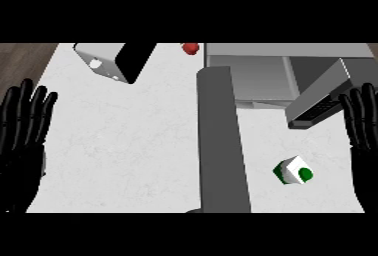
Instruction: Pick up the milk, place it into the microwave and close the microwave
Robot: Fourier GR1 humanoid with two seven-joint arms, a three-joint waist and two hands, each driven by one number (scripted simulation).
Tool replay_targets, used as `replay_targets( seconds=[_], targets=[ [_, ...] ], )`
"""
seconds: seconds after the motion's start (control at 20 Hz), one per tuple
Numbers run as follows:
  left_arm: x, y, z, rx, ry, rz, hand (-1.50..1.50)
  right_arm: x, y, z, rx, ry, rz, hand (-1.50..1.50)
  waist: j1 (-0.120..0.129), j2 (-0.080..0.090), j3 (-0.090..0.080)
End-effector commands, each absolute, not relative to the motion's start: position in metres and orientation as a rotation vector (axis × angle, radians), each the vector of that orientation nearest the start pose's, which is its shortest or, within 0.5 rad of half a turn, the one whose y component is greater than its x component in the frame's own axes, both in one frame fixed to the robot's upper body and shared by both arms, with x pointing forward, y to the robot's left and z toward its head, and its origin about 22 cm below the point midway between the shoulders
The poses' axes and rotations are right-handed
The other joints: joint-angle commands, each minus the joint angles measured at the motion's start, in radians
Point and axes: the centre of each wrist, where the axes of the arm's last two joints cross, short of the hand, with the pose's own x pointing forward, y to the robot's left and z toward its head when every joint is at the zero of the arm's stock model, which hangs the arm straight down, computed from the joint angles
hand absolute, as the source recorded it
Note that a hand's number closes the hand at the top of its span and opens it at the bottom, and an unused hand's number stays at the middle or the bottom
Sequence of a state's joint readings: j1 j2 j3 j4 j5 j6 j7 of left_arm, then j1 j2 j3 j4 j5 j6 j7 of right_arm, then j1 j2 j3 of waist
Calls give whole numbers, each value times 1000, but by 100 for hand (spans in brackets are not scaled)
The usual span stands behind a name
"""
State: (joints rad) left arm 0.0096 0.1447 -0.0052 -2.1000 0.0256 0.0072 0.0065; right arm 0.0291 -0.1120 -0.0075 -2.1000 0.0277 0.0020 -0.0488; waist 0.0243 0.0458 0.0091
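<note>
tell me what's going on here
Nothing is being held yet. The milk carton sits on the white counter, in front of the microwave, whose door stands open. The left hand and right hand rest open at the view's edges, touching nothing.

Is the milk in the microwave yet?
Out. The milk carton sits on the white counter, in front of the microwave, not inside it.

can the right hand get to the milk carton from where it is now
Probably yes. The milk carton stands on open counter just left of the right hand, nothing between them; the long grey panel lies on the carton's other side, out of that hand's way.
</note>
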Motion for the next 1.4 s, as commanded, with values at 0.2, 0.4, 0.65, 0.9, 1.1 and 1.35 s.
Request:
replay_targets(
  seconds=[0.2, 0.4, 0.65, 0.9, 1.1, 1.35],
  targets=[
    [203, 265, 131, 43, -2050, -160, -150, 187, -276, 122, 194, -2078, 348, -150, -27, -49, -8],
    [201, 253, 122, -171, -1995, 20, -150, 183, -277, 112, 418, -2022, 392, -150, -26, -49, -8],
    [166, 282, 131, -205, -1963, 7, -150, 162, -306, 126, 368, -2008, 392, -150, -22, -49, -9],
    [132, 300, 113, -209, -1955, 8, -150, 151, -324, 116, 301, -1971, 360, -150, -19, -49, -9],
    [124, 304, 117, -192, -1969, 20, -150, 155, -308, 90, 256, -1942, 371, -150, -20, -48, -9],
    [100, 299, 132, -176, -1977, 20, -150, 173, -316, 75, 190, -1888, 356, -150, -16, -48, -9]
  ],
)
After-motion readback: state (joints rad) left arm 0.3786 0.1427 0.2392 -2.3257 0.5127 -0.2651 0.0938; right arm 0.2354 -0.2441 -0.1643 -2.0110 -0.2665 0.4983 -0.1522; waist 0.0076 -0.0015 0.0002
